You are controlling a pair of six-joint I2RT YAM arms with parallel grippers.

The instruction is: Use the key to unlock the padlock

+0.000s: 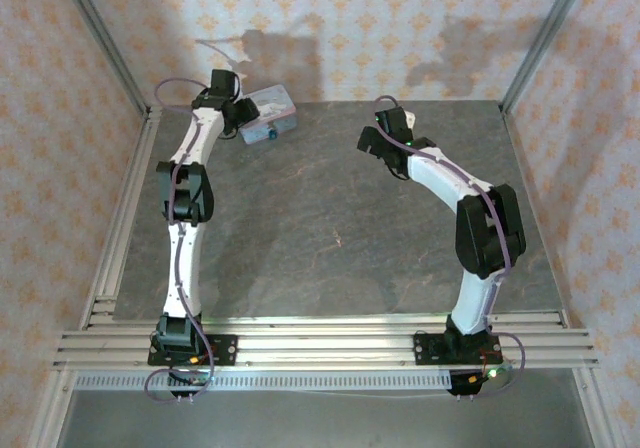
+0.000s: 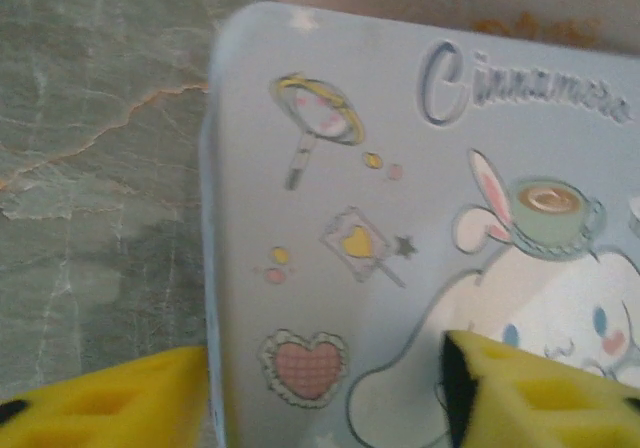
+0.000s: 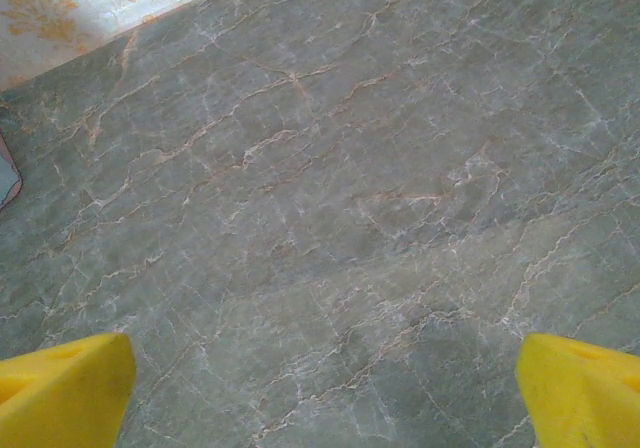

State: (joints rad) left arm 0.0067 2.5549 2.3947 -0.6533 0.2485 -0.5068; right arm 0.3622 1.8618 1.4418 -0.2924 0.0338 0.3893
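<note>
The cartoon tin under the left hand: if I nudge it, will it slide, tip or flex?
The tin looks rigid and lies flat and low, so tipping seems unlikely. On the smooth stone-look table it would probably slide. Its smooth printed lid may be slippery for the left hand.

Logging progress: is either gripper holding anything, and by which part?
Nothing is held: the left gripper is open over the tin, the right gripper open above the table.
</note>
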